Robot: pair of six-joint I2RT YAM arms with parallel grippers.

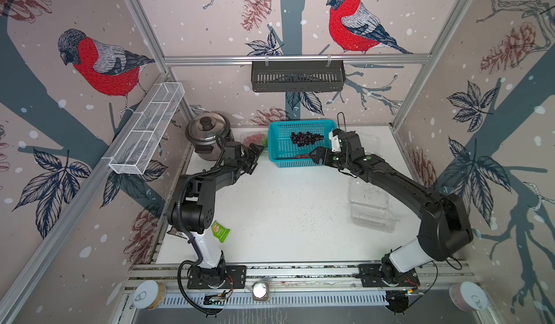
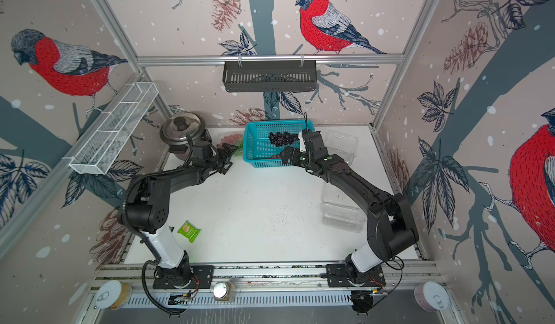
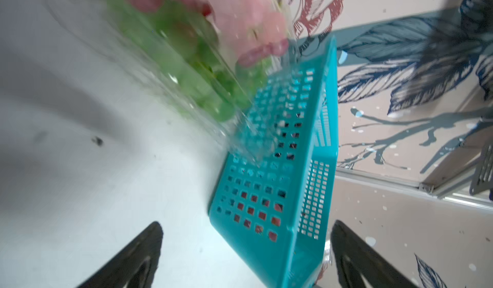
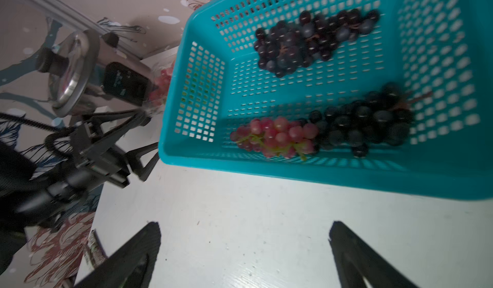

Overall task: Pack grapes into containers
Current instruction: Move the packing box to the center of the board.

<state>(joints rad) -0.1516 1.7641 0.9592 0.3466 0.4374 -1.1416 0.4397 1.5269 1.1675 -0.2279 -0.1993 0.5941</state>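
Observation:
A teal basket holds two dark bunches of grapes and a red bunch. Left of it, a clear container holds red and green grapes. My left gripper hangs open and empty between that container and the basket's near left corner. Just outside the basket's front wall, my right gripper stands open over the table. An empty container lies open at the right, another at the back right.
A steel rice cooker stands at the back left, close behind the left arm. A green packet lies at the front left. A black basket and a white wire shelf hang on the walls.

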